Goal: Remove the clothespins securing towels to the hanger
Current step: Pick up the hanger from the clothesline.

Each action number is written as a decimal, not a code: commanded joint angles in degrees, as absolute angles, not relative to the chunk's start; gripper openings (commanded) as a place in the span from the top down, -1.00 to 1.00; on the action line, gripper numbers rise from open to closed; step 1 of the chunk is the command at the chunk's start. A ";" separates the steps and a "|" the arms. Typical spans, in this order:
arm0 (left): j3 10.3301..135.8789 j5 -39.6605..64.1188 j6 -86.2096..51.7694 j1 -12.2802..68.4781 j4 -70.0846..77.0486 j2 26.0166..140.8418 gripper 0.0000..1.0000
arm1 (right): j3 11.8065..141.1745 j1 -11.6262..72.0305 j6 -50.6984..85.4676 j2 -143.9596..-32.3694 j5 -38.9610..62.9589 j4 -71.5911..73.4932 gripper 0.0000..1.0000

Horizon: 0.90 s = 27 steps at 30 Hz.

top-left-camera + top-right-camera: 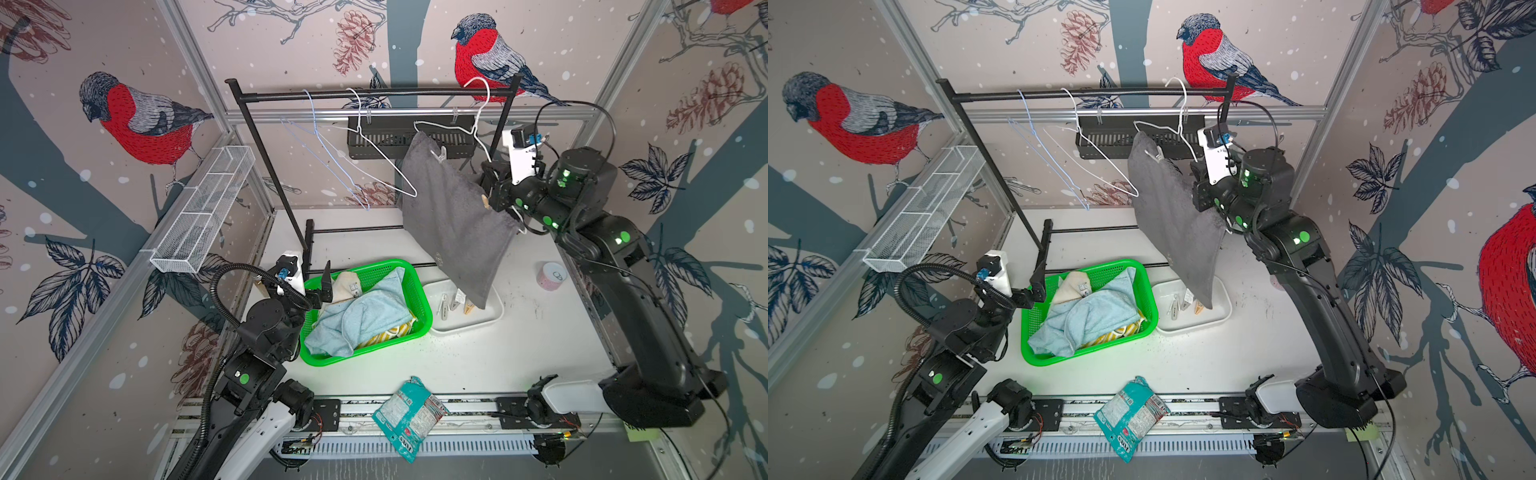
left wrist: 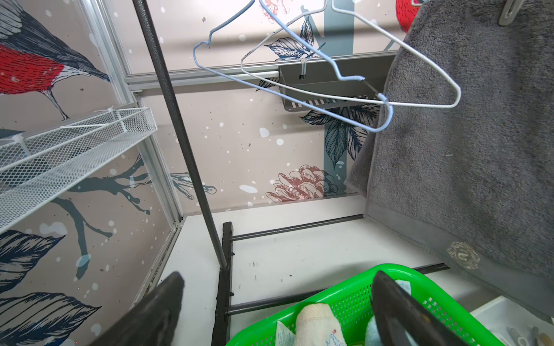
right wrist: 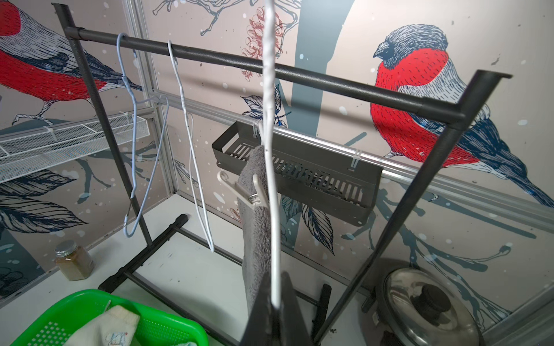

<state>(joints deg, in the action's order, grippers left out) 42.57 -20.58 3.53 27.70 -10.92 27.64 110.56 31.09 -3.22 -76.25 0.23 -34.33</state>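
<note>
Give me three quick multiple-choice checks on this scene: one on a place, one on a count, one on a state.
1. Where does the light blue towel lie?
A in the white tray; B on the bare tabletop; C in the green basket.
2. How many wire hangers hook over the black rail?
A two; B three; C five.
3. How is the left gripper?
A open and empty; B shut tight; C out of every view.

Key:
1 C, the towel lies bunched inside the basket in both top views.
2 A, one blue and one white hang there.
3 A, its wrist view shows the fingers wide apart with nothing between them.
</note>
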 commanded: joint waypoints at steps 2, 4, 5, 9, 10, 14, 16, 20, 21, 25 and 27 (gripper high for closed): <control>45.19 -16.09 5.08 27.73 -11.86 29.85 -0.91 | 111.00 31.31 -3.52 -72.05 -0.70 -36.89 0.98; 46.57 -14.32 5.19 27.73 -11.56 31.20 -0.89 | 111.16 31.32 -3.66 -69.24 -1.52 -39.75 0.98; 47.17 -13.48 5.12 27.77 -11.31 31.74 -0.88 | 111.34 31.36 -3.80 -68.43 -1.58 -41.02 0.98; 49.69 -10.47 4.57 27.77 -10.22 33.77 -0.83 | 113.63 31.36 -4.46 -65.77 -0.63 -46.80 0.98; 50.30 -9.71 4.49 27.77 -10.09 34.28 -0.81 | 114.41 31.31 -4.60 -65.23 -0.18 -48.28 0.98; 53.04 -7.02 3.12 27.70 -11.21 37.06 -0.75 | 114.04 31.30 -5.85 -61.04 4.13 -50.87 0.98; 54.36 -6.10 2.10 27.73 -11.95 38.25 -0.75 | 113.21 31.29 -6.67 -58.64 7.28 -51.88 0.98; 54.82 -2.47 1.63 27.77 -10.33 38.55 -0.76 | 108.92 31.33 -9.73 -54.35 16.49 -50.77 0.98; 55.20 -1.43 1.31 27.73 -10.10 38.86 -0.77 | 108.49 31.30 -10.29 -53.97 17.48 -50.71 0.98; 59.20 -0.88 0.36 27.69 -12.37 40.30 -0.78 | 109.26 31.33 -12.58 -54.86 20.19 -52.50 0.99; 61.62 -2.04 0.52 27.77 -13.83 40.45 -0.78 | 109.11 31.29 -13.87 -55.59 22.97 -52.26 0.99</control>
<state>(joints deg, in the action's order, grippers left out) 59.24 -2.59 1.28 27.70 -13.56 40.47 108.95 31.33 -10.87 -55.07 17.21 -55.46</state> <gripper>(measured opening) 0.889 0.061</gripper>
